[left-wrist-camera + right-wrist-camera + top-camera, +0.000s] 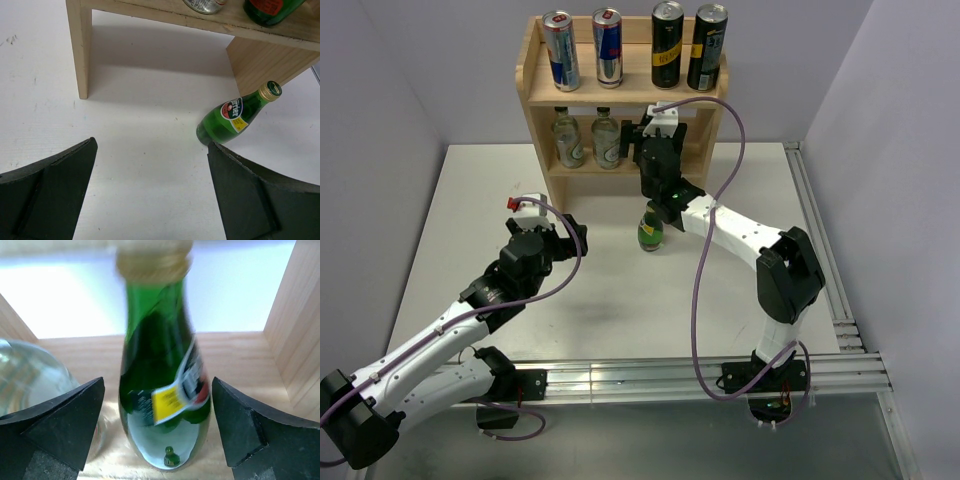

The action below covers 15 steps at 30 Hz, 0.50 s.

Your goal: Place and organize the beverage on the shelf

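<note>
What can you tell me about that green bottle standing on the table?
The green bottle looks like glass, with a gold cap and a white, red and yellow label. It stands on its base on the white table, in front of the shelf, apart from it. Nothing but the table touches it.

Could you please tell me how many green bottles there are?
2. One green bottle stands on the table; the other green bottle sits on the shelf's lower tier. The one on the shelf is hidden behind my right gripper in the top view.

Matt wood shelf, glossy glass bottle
</note>
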{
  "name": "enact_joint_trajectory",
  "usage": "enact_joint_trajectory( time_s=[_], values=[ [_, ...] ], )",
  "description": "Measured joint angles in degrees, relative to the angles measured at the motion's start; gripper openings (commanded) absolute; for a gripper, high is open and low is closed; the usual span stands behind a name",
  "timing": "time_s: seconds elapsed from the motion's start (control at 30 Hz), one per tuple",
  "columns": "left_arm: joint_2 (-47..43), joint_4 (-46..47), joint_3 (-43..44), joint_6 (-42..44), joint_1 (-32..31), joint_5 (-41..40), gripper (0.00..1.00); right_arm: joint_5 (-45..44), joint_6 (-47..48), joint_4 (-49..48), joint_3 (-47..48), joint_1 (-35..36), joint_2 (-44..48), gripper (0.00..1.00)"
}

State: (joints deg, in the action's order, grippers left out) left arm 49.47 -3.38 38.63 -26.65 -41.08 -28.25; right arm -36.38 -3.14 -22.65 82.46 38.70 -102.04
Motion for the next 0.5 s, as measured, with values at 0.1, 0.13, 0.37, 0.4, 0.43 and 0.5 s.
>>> enact_joint_trajectory(
  time_s=[0.1, 0.13, 0.37, 0.4, 0.43, 0.5],
  values=[
    [0.0, 0.0, 0.0, 0.0, 0.0, 0.0, 0.99, -0.1, 0.0, -1.6, 0.1, -0.1, 0.0, 0.95],
    [0.0, 0.1, 0.0, 0.0, 0.0, 0.0, 0.99, -0.2, 0.0, -1.8, 0.1, -0.1, 0.0, 0.95],
    [0.0, 0.1, 0.0, 0.0, 0.0, 0.0, 0.99, -0.3, -0.1, -2.3, 0.1, -0.1, 0.0, 0.95],
    [0.0, 0.1, 0.0, 0.0, 0.0, 0.0, 0.99, -0.3, -0.2, -2.3, 0.1, -0.1, 0.0, 0.95],
    [0.0, 0.1, 0.0, 0.0, 0.0, 0.0, 0.99, -0.3, -0.2, -2.3, 0.1, -0.1, 0.0, 0.95],
    [0.0, 0.1, 0.0, 0.0, 0.0, 0.0, 0.99, -0.3, -0.2, -2.4, 0.1, -0.1, 0.0, 0.96]
  ],
)
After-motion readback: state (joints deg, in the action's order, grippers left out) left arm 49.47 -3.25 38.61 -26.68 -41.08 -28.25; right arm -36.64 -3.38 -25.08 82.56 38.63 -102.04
